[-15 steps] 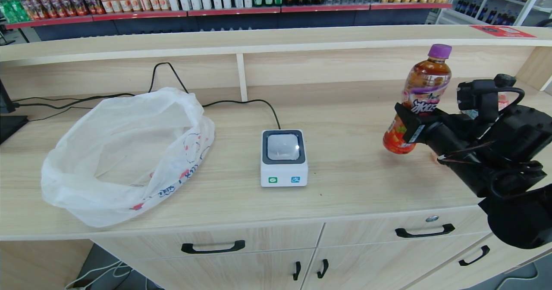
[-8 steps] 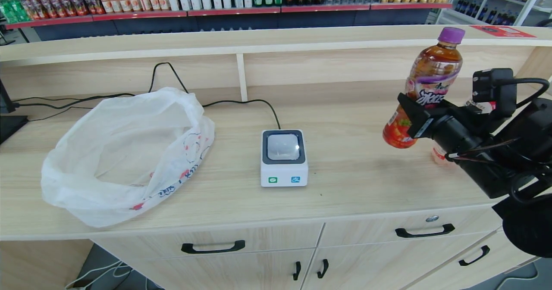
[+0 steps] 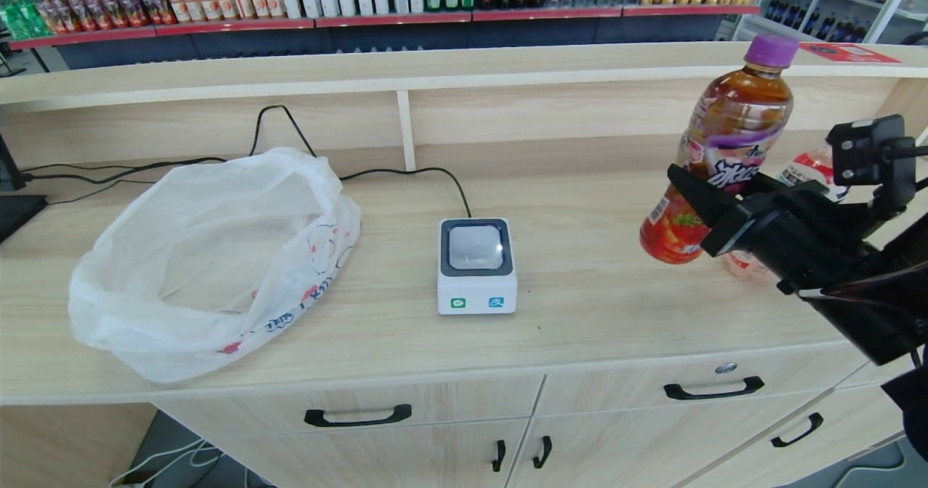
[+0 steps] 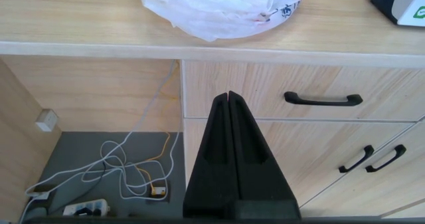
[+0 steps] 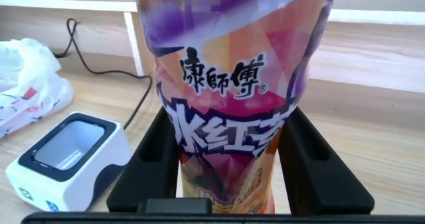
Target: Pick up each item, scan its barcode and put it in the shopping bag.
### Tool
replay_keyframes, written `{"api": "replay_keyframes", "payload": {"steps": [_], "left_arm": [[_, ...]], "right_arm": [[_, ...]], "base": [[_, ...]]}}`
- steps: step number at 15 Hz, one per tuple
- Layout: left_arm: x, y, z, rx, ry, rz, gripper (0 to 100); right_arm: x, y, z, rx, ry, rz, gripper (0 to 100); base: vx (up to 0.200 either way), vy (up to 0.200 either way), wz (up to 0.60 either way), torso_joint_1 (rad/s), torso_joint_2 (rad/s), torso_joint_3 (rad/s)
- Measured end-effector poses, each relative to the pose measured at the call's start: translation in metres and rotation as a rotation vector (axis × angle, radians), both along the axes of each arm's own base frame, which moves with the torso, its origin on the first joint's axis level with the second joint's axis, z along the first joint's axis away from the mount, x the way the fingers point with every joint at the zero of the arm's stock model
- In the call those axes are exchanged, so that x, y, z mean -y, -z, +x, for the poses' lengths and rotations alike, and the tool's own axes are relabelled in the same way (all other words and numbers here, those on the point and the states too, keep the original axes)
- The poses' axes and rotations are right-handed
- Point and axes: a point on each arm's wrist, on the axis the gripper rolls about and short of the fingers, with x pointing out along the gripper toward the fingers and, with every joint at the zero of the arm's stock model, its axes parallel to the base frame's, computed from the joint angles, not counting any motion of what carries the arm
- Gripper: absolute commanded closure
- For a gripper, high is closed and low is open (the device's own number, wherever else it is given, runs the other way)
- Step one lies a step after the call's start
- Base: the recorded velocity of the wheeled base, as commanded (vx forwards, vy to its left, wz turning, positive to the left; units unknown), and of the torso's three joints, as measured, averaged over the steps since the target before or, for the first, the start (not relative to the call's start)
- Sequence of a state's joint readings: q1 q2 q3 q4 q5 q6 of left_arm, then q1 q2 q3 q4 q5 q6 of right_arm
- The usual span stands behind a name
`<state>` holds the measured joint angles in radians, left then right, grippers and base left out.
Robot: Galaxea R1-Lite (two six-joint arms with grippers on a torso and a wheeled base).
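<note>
The right gripper (image 3: 702, 207) is pinching the bottle (image 3: 728, 140) around its lower label, one finger on each side, and holds it in the air above the right end of the counter (image 3: 602, 299), off the surface. The bottle's long axis is close to upright but tilted: the purple cap leans toward the counter's back right corner and the base toward the left. The scanner (image 3: 477, 265) sits at the middle of the counter near its front edge, to the left of the bottle and lower, its glass window facing up; the coming move, as I judge it, is a carry up and toward the head camera, with the label turned toward that window. The shopping bag (image 3: 217, 256) lies open at the left end, beyond the scanner. The left gripper (image 4: 229, 151), fingers pressed together, hangs below the counter's front edge before the drawers, so the right arm is the one placed to scan
</note>
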<state>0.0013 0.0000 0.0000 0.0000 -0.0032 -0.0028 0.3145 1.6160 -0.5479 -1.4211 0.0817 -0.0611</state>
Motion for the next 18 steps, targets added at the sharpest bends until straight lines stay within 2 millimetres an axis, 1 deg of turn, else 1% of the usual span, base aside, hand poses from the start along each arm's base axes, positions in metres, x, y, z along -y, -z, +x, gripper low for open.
{"api": "replay_keyframes", "payload": {"steps": [3,8,11,13,16,18], "left_arm": [[0.0,0.0,0.0,0.0,0.0,0.0,100],[0.0,0.0,0.0,0.0,0.0,0.0,100],[0.0,0.0,0.0,0.0,0.0,0.0,100],[0.0,0.0,0.0,0.0,0.0,0.0,100],[0.0,0.0,0.0,0.0,0.0,0.0,100],[0.0,0.0,0.0,0.0,0.0,0.0,100]], "right_arm": [[-0.001,-0.002,-0.022,0.012,-0.044,-0.005,100],[0.004,-0.001,-0.047,0.002,-0.079,0.016,100],[0.004,-0.007,-0.058,-0.016,-0.183,0.118,100],[0.005,-0.011,-0.063,-0.02,-0.219,0.169,100],[-0.005,-0.01,-0.073,-0.04,-0.318,0.189,100],[-0.02,-0.003,-0.088,-0.082,-0.441,0.208,100]], "base": [[0.0,0.0,0.0,0.0,0.0,0.0],[0.0,0.0,0.0,0.0,0.0,0.0],[0.0,0.0,0.0,0.0,0.0,0.0],[0.0,0.0,0.0,0.0,0.0,0.0],[0.0,0.0,0.0,0.0,0.0,0.0],[0.0,0.0,0.0,0.0,0.0,0.0]]}}
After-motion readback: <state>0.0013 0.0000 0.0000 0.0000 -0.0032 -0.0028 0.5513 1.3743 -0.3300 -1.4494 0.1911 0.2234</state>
